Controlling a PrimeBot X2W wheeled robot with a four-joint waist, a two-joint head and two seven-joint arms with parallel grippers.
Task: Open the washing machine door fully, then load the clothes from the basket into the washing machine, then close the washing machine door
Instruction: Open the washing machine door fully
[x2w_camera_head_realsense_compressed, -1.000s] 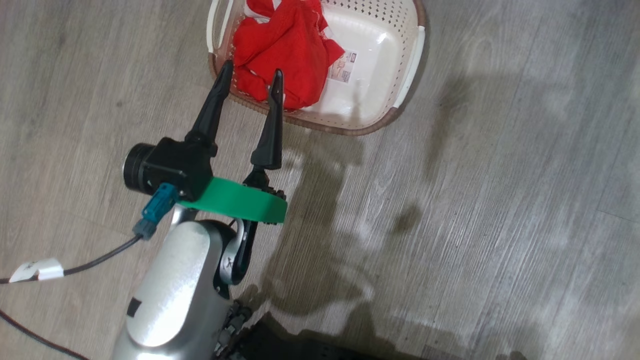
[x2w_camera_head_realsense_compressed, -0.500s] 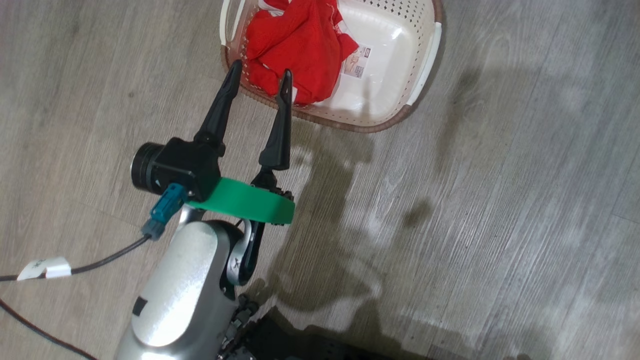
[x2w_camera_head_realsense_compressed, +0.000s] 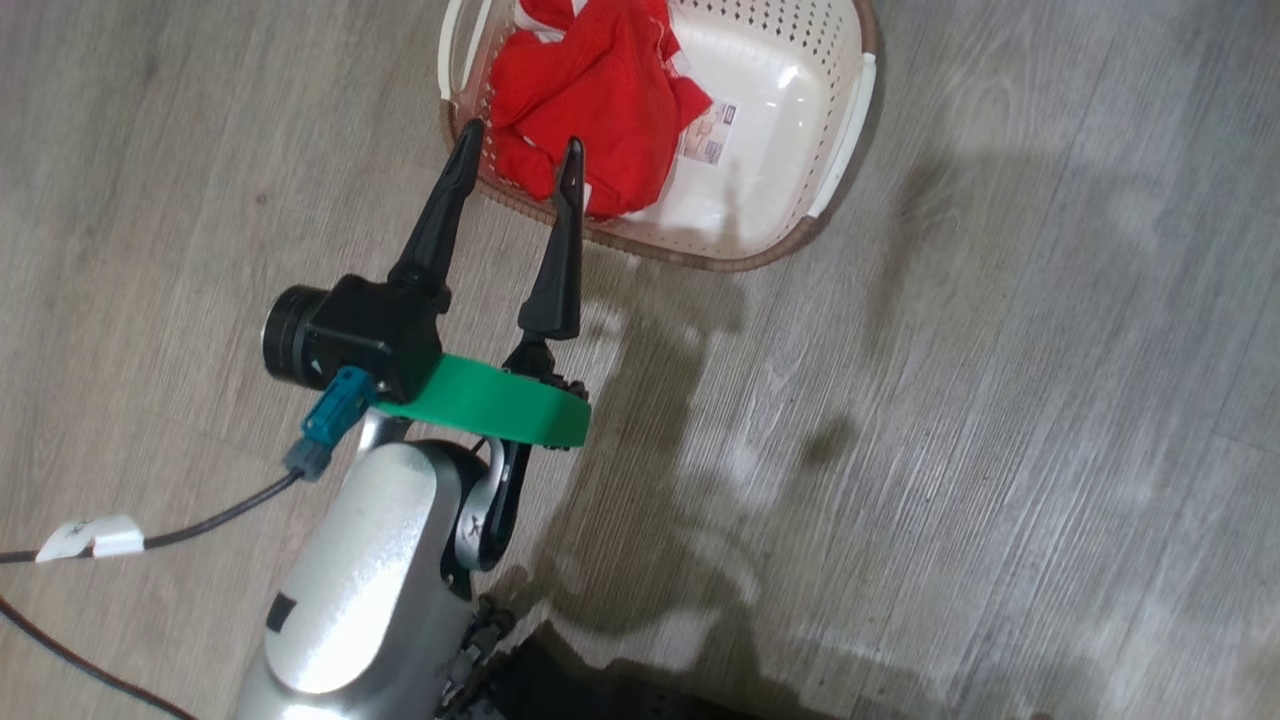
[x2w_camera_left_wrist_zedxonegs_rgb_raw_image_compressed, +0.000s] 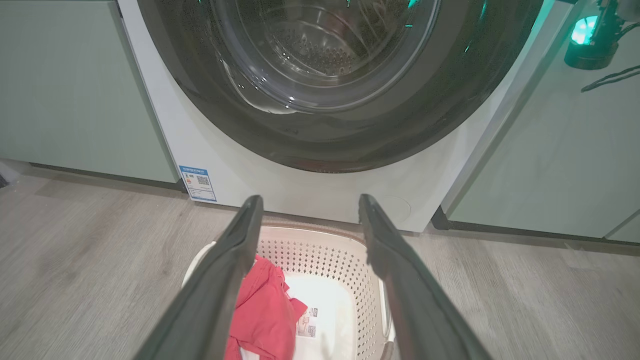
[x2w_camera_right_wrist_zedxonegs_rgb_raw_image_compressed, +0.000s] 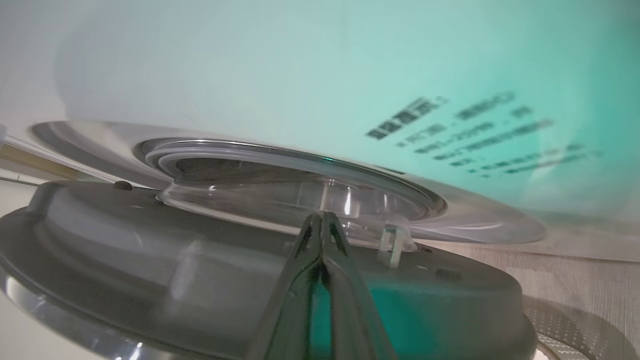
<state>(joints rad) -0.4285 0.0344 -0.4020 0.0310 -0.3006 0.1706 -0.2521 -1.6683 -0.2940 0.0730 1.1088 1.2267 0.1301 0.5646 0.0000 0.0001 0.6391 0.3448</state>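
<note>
1. A blue-edged sticker (x2w_camera_left_wrist_zedxonegs_rgb_raw_image_compressed: 197, 183) low on the front of the washing machine (x2w_camera_left_wrist_zedxonegs_rgb_raw_image_compressed: 310, 192) carries a square code and small print, too fine to read.
2. A white label (x2w_camera_head_realsense_compressed: 706, 133) on the bottom of the basket (x2w_camera_head_realsense_compressed: 720, 262) shows a picture and what may be a barcode; no word is legible.
3. In the right wrist view, several lines of dark print (x2w_camera_right_wrist_zedxonegs_rgb_raw_image_compressed: 480, 137) stand on the machine's white front, blurred beyond reading.
4. A white tag (x2w_camera_head_realsense_compressed: 85, 538) on the cable (x2w_camera_head_realsense_compressed: 215, 514) bears a dark mark, not readable.
</note>
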